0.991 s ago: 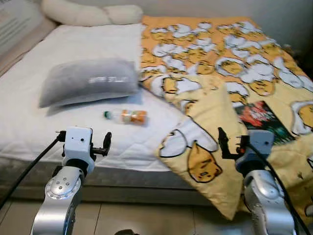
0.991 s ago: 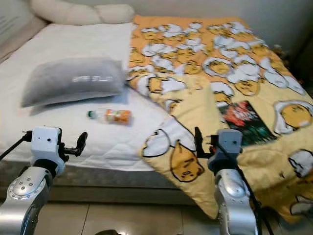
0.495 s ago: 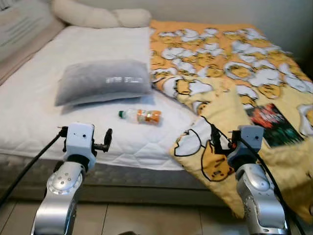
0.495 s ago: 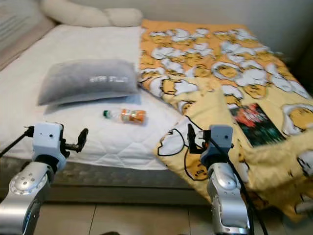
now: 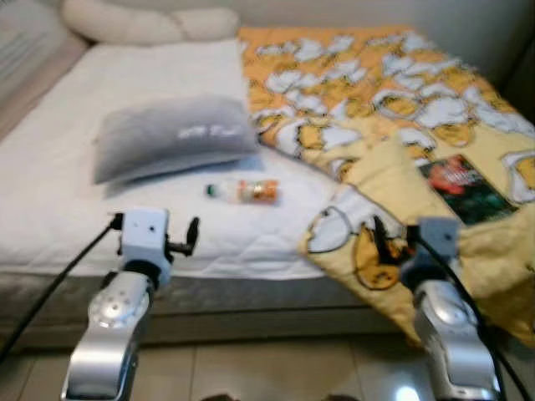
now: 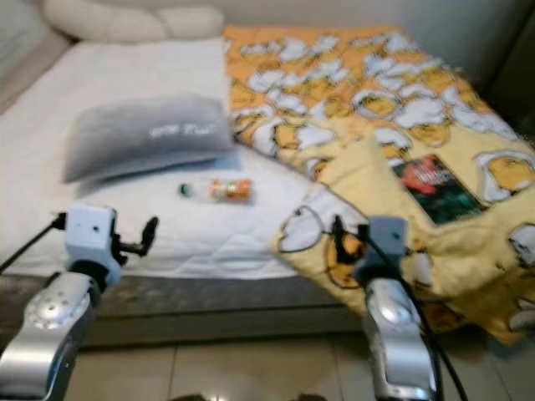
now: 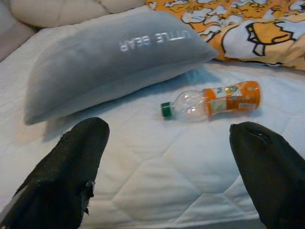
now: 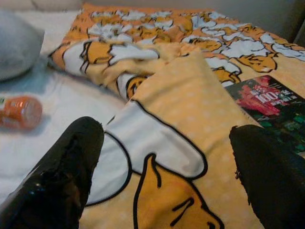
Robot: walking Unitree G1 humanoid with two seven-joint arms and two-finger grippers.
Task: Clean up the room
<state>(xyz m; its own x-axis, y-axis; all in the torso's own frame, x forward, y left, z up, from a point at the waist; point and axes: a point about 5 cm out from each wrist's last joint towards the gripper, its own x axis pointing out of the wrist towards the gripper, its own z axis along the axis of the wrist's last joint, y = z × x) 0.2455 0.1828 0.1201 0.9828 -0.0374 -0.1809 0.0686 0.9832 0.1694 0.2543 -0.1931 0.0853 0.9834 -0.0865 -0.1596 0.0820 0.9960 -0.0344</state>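
Note:
A clear plastic bottle (image 5: 244, 190) with an orange label and green cap lies on its side on the white mattress (image 5: 67, 209), just in front of a grey pillow (image 5: 171, 142). My left gripper (image 7: 174, 167) is open, held in the air short of the bed's edge, with the bottle (image 7: 212, 99) ahead between its fingers' lines. My right gripper (image 8: 176, 176) is open too, hovering before the folded corner of a yellow duck-print blanket (image 5: 376, 92). A dark book (image 5: 458, 185) rests on that blanket.
Cream pillows (image 5: 142, 21) lie at the head of the bed. The mattress's front edge (image 5: 251, 292) runs across in front of both arms, with tiled floor (image 5: 276, 368) below. The blanket hangs over the bed's edge on the right.
The whole picture has shifted and blurred, so the camera has moved. Both arms have moved but stay at the same height, with fingers apart. Nothing on the bed has moved.

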